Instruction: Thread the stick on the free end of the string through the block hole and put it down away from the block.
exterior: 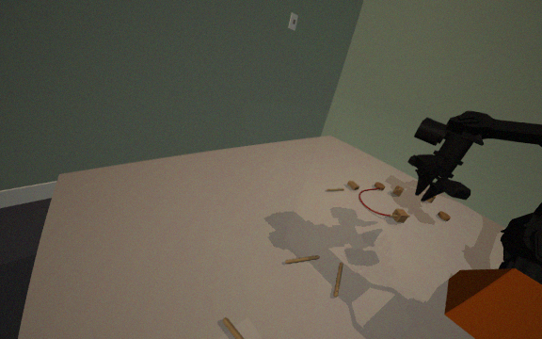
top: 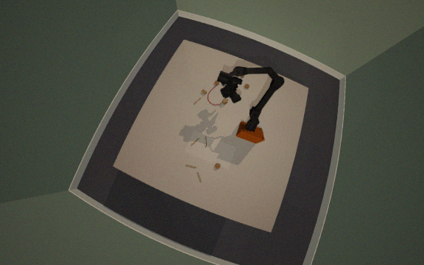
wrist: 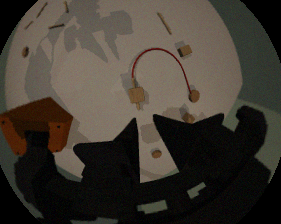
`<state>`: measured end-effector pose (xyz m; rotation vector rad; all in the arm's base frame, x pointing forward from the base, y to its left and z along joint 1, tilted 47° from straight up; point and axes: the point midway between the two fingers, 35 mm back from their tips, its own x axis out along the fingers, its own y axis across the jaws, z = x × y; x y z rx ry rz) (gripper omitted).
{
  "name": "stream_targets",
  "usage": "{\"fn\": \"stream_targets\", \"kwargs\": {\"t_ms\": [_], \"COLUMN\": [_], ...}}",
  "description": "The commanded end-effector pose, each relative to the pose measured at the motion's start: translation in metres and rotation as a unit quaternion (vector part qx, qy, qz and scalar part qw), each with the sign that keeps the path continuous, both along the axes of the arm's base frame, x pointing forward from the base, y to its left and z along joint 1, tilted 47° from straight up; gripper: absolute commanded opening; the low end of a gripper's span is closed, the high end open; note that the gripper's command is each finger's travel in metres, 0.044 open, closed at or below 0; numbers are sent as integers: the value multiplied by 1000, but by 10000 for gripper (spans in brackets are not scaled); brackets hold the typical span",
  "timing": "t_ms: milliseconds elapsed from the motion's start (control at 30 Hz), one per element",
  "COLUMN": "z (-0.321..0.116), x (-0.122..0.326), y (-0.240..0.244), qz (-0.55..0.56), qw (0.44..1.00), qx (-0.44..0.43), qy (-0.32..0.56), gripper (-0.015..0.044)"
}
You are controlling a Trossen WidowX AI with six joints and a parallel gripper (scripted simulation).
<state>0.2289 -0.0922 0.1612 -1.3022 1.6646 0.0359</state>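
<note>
Green walls (top: 32,92) (exterior: 158,85) (wrist: 263,85) surround your pale tabletop (top: 160,110) (exterior: 158,235) (wrist: 91,75). Nearest your exterior camera: orange base (top: 244,135) (exterior: 511,301) (wrist: 56,112), then loose sticks (top: 195,142) (exterior: 302,259) (wrist: 56,26) lying flat. Beyond, your jaws (top: 230,96) (exterior: 420,197) hang above the surface, slightly apart, nothing between them. Close by, the holed block (top: 224,101) (exterior: 400,216) (wrist: 137,95) sits on the tabletop; the string's stick (wrist: 138,106) pokes out at both sides. From it, red string (top: 207,97) (exterior: 362,203) (wrist: 156,49) curves to the round button (top: 216,83) (exterior: 379,185) (wrist: 194,96). Farther off, you have another loose stick (top: 197,100) (exterior: 334,189) (wrist: 164,23).

Red string (top: 208,97) (exterior: 369,206) (wrist: 157,49), black arm (top: 265,96) (exterior: 518,130), plain orange base (top: 258,138) (exterior: 502,301) (wrist: 60,117), pale beige table (top: 160,147) (exterior: 158,235) (wrist: 91,90), green walls (top: 392,147) (exterior: 158,85) (wrist: 261,117)
</note>
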Motion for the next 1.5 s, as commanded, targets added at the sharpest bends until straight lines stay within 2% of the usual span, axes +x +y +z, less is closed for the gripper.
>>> {"fn": "stream_targets", "kwargs": {"t_ms": [0, 1467], "z": [-1, -46], "x": [-3, 2], "y": [-1, -48], "qz": [8, 8], "qw": [1000, 1000], "qx": [-4, -3], "qy": [14, 13], "gripper": [122, 122]}}
